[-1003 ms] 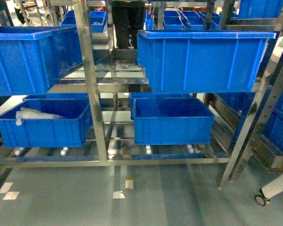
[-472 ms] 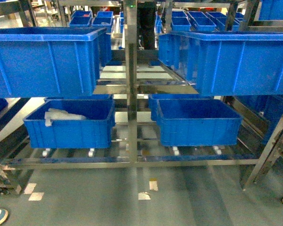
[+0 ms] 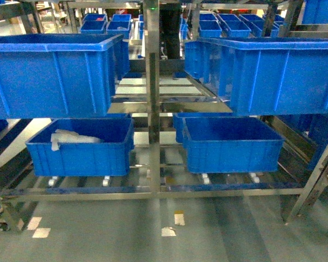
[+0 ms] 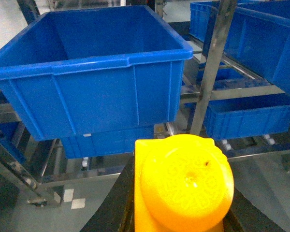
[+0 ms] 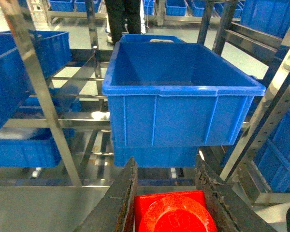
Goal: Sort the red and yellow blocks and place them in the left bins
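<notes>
Two glossy bricks are already gripped: the yellow block [image 4: 183, 186] in the left gripper [image 4: 179, 203], below the upper-left bin [image 4: 92, 63]; the red block [image 5: 174, 212] in the right gripper [image 5: 166, 208]. Both look light, rigid and slippery, so flat-side grips suit them.

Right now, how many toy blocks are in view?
2: the yellow block held between the left jaws, the red block between the right jaws. Neither shows in the head view.
</notes>
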### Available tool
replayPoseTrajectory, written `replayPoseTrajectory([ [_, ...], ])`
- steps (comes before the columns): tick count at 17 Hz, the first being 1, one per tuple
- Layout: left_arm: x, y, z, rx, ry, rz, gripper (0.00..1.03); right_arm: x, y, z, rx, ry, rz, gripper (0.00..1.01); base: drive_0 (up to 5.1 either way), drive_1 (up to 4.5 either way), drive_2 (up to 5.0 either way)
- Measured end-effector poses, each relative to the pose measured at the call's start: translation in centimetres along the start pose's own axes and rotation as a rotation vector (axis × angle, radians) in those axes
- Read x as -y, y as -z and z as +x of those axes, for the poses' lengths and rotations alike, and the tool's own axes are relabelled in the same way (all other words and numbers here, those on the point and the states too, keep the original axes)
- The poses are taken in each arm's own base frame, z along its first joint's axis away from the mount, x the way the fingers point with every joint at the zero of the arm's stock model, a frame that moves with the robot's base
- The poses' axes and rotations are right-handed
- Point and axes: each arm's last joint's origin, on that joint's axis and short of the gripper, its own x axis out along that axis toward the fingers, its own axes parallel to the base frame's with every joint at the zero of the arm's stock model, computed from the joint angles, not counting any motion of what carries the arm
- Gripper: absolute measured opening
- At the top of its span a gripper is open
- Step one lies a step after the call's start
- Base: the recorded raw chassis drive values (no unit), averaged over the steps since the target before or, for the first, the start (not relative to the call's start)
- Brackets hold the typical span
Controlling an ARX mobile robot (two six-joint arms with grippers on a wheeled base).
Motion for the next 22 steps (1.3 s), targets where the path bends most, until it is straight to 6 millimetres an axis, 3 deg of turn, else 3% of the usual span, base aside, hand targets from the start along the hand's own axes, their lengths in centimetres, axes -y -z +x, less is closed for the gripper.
replayPoseTrajectory([
  [4, 0.09, 0.00, 0.03, 0.001, 0.007, 0.001, 0.27, 0.14, -0.01, 0.00, 0.001, 0.009, 0.001, 0.29, 2.5, 2.37, -5.0],
  [16, 0.07, 0.04, 0.06, -0.001, 0.004, 0.001, 0.27, 0.13, -0.03, 0.01, 0.003, 0.006, 0.001, 0.29, 0.0, 3.98, -4.1],
  [22, 0.03, 0.20, 0.25, -0.011, 0.002, 0.000, 0.27, 0.12, 0.14, 0.21, -0.007, 0.006, 0.000, 0.29, 0.0, 1.63, -1.7],
])
